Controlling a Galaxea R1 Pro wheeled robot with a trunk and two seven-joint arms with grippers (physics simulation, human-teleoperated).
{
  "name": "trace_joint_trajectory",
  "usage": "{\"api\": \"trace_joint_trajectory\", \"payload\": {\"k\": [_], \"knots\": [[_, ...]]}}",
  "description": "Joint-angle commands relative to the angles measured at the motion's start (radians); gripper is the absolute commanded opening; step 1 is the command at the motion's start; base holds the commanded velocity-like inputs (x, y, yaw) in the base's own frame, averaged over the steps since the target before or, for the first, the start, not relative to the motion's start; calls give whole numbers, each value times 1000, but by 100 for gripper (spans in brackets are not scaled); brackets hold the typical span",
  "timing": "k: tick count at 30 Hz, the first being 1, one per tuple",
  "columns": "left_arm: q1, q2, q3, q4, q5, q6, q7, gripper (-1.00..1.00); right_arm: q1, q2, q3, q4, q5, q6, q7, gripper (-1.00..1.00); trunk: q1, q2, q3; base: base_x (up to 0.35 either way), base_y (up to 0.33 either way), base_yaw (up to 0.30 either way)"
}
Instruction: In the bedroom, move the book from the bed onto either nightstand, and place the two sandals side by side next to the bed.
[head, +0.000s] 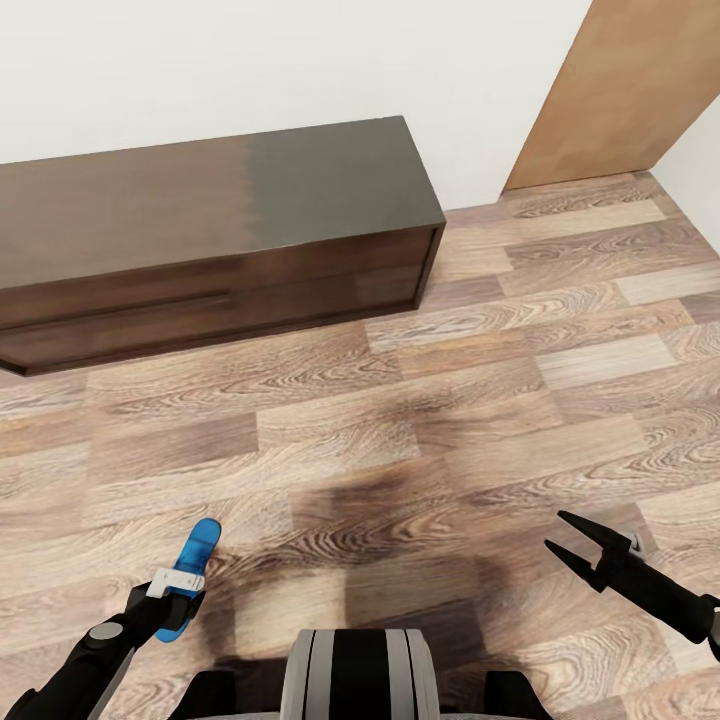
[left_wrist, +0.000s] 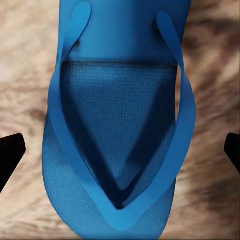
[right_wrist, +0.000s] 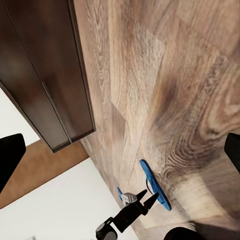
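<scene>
left gripper (head: 176, 588) open over blue sandal (head: 192, 572), well in front of long dark cabinet (head: 215, 235) | right gripper (head: 575, 540) jaws spread, empty | wood floor (head: 450, 420)

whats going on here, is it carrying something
The robot's left gripper is open and empty above one blue sandal on the wood-plank floor; the left wrist view shows the sandal's sole and thong straps close up between the fingers. The right gripper is open and holds nothing. Ahead, a long low dark-wood cabinet stands against the white wall, with a brown door to the right.
</scene>
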Motion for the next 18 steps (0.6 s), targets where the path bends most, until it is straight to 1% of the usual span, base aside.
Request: {"api": "trace_joint_trajectory", "payload": {"k": [1,9,15,18], "knots": [[0,1,-1,-2,-5,5,-3,100,0,0,-1,0,-1,4,2,100,0,0,-1,0,0,0],[0,1,-1,-2,-5,5,-3,100,0,9,-1,0,-1,4,2,100,0,0,-1,0,0,0],[0,1,-1,-2,-5,5,-3,100,0,10,-1,0,0,4,2,100,3,-2,-24,0,0,0],[0,1,-1,-2,-6,5,-3,100,0,9,-1,0,0,4,2,100,3,-2,-24,0,0,0]]}}
